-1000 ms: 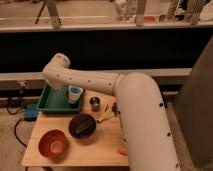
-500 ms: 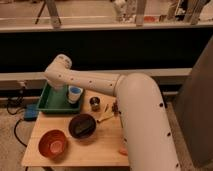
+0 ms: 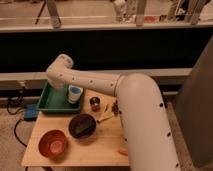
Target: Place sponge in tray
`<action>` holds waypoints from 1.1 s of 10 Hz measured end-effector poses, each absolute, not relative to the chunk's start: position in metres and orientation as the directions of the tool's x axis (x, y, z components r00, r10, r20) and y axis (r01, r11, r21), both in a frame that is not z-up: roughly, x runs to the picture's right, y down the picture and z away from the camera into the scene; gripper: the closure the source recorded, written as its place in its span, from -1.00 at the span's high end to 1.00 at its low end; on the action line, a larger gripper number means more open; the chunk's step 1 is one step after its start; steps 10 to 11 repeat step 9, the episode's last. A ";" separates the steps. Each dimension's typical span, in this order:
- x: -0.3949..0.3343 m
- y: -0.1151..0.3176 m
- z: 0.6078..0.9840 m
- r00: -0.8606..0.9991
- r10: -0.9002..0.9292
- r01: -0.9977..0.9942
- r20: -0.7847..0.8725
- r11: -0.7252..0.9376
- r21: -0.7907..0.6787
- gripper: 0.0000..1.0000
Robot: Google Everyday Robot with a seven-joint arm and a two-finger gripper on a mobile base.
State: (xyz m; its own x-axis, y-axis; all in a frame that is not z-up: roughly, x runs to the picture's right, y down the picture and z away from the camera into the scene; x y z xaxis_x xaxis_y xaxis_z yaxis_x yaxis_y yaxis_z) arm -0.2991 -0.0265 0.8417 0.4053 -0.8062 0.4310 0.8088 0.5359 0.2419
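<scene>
1. A light wooden table (image 3: 102,150) is carrying the things, and a shallow green rectangular tray (image 3: 49,102) is sitting at its far left corner.
2. The robot's thick white arm (image 3: 135,100) is reaching from the lower right across the table's far side, bending at a rounded joint (image 3: 60,70) above the tray and turning down from there.
3. The tool (image 3: 67,89) is hanging at the end of that arm over the tray's far left part, just beside a white cup with a blue rim (image 3: 75,93). I cannot tell whether the tool is apart or together, as the arm and the cup are covering it.
4. A small dark round can (image 3: 95,104) is standing on the table right of the cup, and a small brown thing (image 3: 115,107) is lying close against the arm.
5. A dark round bowl (image 3: 82,125) is sitting in the middle of the table with something greyish inside it, and an orange round bowl (image 3: 52,143) is sitting near the front left corner.
6. A small orange piece (image 3: 122,151) is lying at the table's right edge, under the arm.
7. A pale yellowish flat piece, seemingly the sponge (image 3: 106,118), is lying on the bare table between the dark bowl and the arm, outside the tray.
8. Its long axis is running from lower left to upper right, with its upper end pointing towards the brown thing.
9. The can is standing between the sponge and the tray.
</scene>
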 end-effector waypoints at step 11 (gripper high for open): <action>-0.295 -0.030 0.844 0.390 -0.812 0.810 0.434 0.527 0.257 -0.60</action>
